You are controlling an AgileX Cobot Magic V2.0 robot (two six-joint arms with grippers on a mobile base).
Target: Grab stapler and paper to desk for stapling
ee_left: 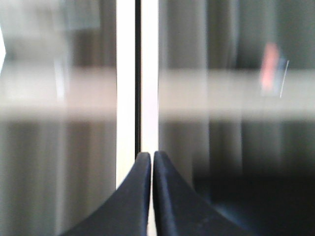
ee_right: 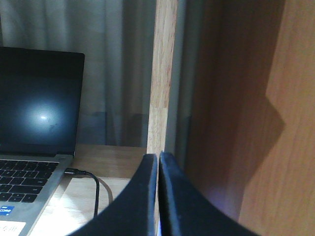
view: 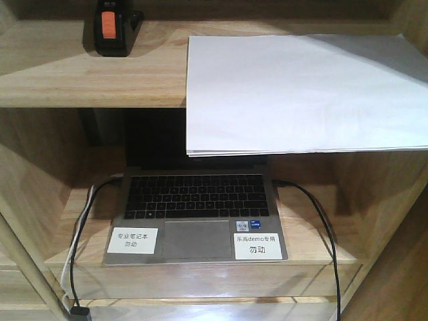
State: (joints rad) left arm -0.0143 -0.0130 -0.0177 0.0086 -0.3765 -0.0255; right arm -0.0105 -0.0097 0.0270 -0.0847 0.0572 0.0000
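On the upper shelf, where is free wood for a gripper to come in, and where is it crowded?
Bare shelf lies between the stapler and the paper, and in front of the stapler. The right half is crowded: the paper covers it and overhangs the front edge.

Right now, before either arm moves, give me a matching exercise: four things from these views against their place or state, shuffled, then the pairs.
1. stapler
2. paper
3. laptop
4. right gripper

A. lid open, on the lower shelf
B. left end of the upper shelf
C. shut, holding nothing
D. upper shelf, overhanging its front edge

Pairs: 1-B, 2-D, 3-A, 4-C.
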